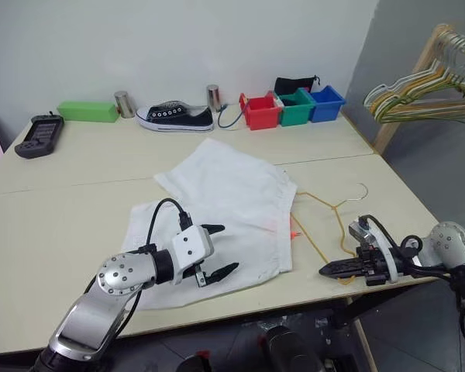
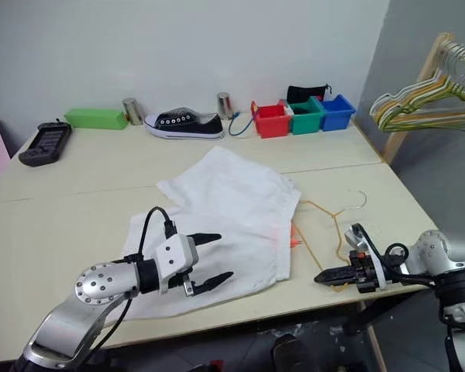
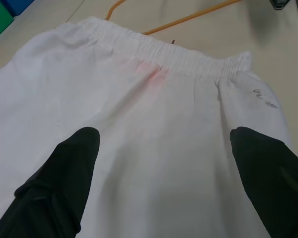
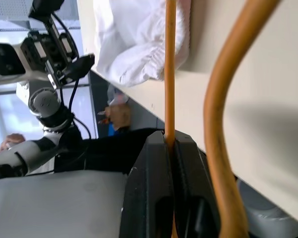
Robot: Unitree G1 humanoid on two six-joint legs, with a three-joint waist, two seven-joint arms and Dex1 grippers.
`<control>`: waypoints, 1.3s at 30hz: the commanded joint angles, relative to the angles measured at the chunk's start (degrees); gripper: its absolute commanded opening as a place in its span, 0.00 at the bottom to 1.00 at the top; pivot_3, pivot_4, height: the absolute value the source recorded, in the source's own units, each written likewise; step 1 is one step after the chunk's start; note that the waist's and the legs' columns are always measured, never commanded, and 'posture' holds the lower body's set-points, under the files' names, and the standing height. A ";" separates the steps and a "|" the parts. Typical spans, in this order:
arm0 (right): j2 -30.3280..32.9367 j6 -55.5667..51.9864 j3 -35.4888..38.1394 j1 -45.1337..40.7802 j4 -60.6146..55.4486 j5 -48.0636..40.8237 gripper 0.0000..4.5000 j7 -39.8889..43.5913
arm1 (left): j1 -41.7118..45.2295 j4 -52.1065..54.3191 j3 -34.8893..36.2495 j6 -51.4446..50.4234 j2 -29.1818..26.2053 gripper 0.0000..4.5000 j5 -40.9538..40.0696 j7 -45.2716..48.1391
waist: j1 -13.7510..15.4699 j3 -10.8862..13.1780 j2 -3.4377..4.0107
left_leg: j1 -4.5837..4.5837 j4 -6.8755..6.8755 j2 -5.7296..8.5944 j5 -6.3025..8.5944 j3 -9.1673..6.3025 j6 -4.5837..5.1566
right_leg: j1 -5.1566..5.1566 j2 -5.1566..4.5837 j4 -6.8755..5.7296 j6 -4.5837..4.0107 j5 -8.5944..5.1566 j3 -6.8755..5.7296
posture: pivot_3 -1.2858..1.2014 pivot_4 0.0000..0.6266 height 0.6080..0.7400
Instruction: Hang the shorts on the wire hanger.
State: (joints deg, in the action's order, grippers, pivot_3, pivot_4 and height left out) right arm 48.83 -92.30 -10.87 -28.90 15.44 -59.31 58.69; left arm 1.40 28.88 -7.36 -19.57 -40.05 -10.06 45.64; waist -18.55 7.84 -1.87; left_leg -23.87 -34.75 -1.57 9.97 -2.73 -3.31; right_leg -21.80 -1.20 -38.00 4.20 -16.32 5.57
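The white shorts (image 1: 232, 201) lie flat in the middle of the table, waistband (image 3: 188, 57) toward the right, with a bit of an orange object (image 1: 293, 231) poking out from under them. My left gripper (image 1: 217, 249) hovers open just above the near part of the shorts, and its black fingers (image 3: 64, 168) are spread wide over the fabric. The thin yellow wire hanger (image 1: 325, 225) lies right of the shorts, hook (image 1: 360, 190) pointing away. My right gripper (image 1: 329, 270) is at the table's front edge, shut on the hanger's near corner, the wire (image 4: 170, 74) pinched between its fingers.
Along the back edge stand a green box (image 1: 87, 111), two metal cans (image 1: 124, 103), a black sneaker (image 1: 174, 116) and red, green and blue bins (image 1: 296, 107). A black device (image 1: 39, 136) lies far left. A wooden rack holding a bunch of hangers (image 1: 426, 93) stands at the right.
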 commanded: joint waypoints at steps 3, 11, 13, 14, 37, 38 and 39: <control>1.81 -0.20 -2.47 -2.50 0.58 -5.30 0.00 -0.94 | 0.37 2.90 -0.15 -0.04 1.04 0.99 0.25 -1.35 | 0.29 0.00 0.00 | -0.06 0.00 0.02 0.07 0.08 0.08 | 0.00 0.01 0.01 0.00 0.00 0.09 | 0.43 0.08 1.00; -5.43 2.62 0.68 -5.64 8.72 3.72 0.00 -3.17 | 0.26 2.95 -0.23 0.17 1.16 0.99 0.63 -1.96 | 1.25 -0.03 0.04 | -0.07 -0.02 -0.01 0.24 0.07 0.31 | -0.01 0.11 -0.02 0.27 0.15 0.09 | 0.43 0.08 1.00; -6.36 4.35 1.31 -7.00 9.32 5.19 0.00 -2.42 | 0.22 2.88 -0.14 0.29 1.08 0.99 0.69 -1.92 | 1.30 -0.05 0.05 | -0.08 -0.06 0.00 0.24 0.08 0.31 | 0.02 0.11 -0.02 0.28 0.15 0.12 | 0.43 0.07 1.00; -6.64 4.91 1.49 -7.45 9.50 5.85 0.00 -2.03 | 0.23 2.85 -0.11 0.31 1.07 0.99 0.72 -1.89 | 1.30 -0.05 0.07 | -0.07 -0.09 0.00 0.24 0.07 0.31 | 0.03 0.11 -0.02 0.29 0.16 0.11 | 0.43 0.07 1.00; -9.32 62.43 -11.61 -14.67 -6.07 54.69 0.00 -12.25 | 47.89 -32.67 2.51 7.60 -11.78 0.99 -1.07 21.44 | 1.24 -0.48 0.66 | -0.27 -0.20 0.05 0.18 0.05 0.34 | -0.20 0.12 -0.14 0.55 0.33 0.13 | 0.44 0.05 1.00; -9.59 63.52 -12.19 -14.62 -6.84 56.30 0.00 -12.62 | 50.62 -36.47 1.04 10.51 -10.77 0.99 0.57 22.22 | 1.25 -0.49 0.68 | -0.37 -0.15 0.05 0.17 0.02 0.33 | -0.30 0.12 -0.17 0.54 0.32 0.09 | 0.44 0.05 1.00; -9.82 64.46 -12.74 -14.62 -7.55 57.65 0.00 -12.64 | 53.01 -40.08 -0.21 13.19 -9.84 0.99 2.03 22.94 | 1.28 -0.51 0.71 | -0.44 -0.13 0.05 0.17 0.00 0.33 | -0.38 0.12 -0.21 0.54 0.33 0.07 | 0.43 0.05 1.00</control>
State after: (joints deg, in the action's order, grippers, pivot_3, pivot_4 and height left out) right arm 39.09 -31.44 -23.47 -42.23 11.28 -5.18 47.04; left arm 50.29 -4.45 -5.01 -12.58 -51.48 -11.45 66.51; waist -17.27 7.33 -1.16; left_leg -24.32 -34.89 -1.51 10.14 -2.74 -2.98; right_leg -22.19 -1.08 -38.27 4.73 -15.99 5.64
